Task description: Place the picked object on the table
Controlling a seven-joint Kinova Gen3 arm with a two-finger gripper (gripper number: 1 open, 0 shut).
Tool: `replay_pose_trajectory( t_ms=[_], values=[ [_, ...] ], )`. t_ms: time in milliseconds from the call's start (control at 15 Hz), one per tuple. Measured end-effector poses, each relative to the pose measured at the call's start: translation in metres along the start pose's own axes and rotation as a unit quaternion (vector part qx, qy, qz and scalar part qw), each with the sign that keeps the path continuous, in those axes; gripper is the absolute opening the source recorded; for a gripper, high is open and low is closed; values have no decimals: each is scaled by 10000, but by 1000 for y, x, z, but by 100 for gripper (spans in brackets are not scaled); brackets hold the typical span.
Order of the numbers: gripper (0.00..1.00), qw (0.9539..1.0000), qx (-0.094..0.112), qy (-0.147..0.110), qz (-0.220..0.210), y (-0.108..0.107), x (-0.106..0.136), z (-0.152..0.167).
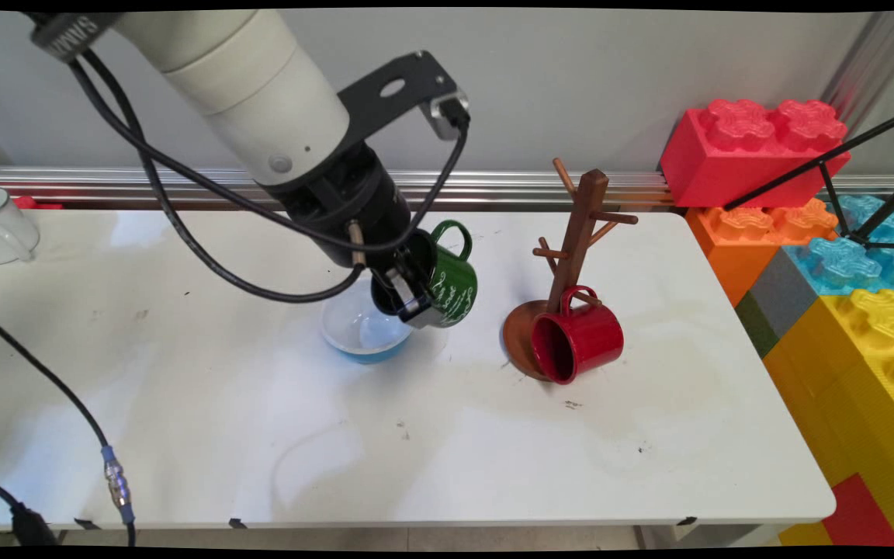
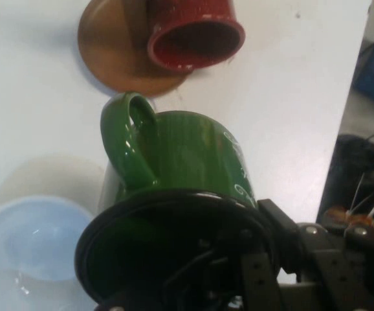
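main view: the black two-finger gripper [image 1: 408, 299] is clamped on the rim of a glossy green enamel mug with white lettering [image 1: 453, 286], held tilted above the white table [image 1: 222, 404], handle up. just below and left of it sits a pale blue bowl [image 1: 362, 330]. to the right, well apart, a wooden mug tree on a round base [image 1: 579, 233] carries a red enamel mug [image 1: 577, 341] on a low peg, mouth facing the camera.

hand view: the green mug [image 2: 180, 152] fills the centre, one finger [image 2: 264, 272] inside its dark rim; bowl [image 2: 28, 243] lower left, red mug [image 2: 193, 35] and wooden base [image 2: 112, 55] at the top.
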Motion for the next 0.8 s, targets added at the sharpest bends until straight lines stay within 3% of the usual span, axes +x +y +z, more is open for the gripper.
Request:
replay_pose_trajectory(
  t_ms=[267,533,800],
  values=[
    [0,9990,89,-356,250,3,2,11],
    [0,9954,208,-808,463,9,6,31],
    [0,9916,190,-1125,607,14,10,51]
  ],
)
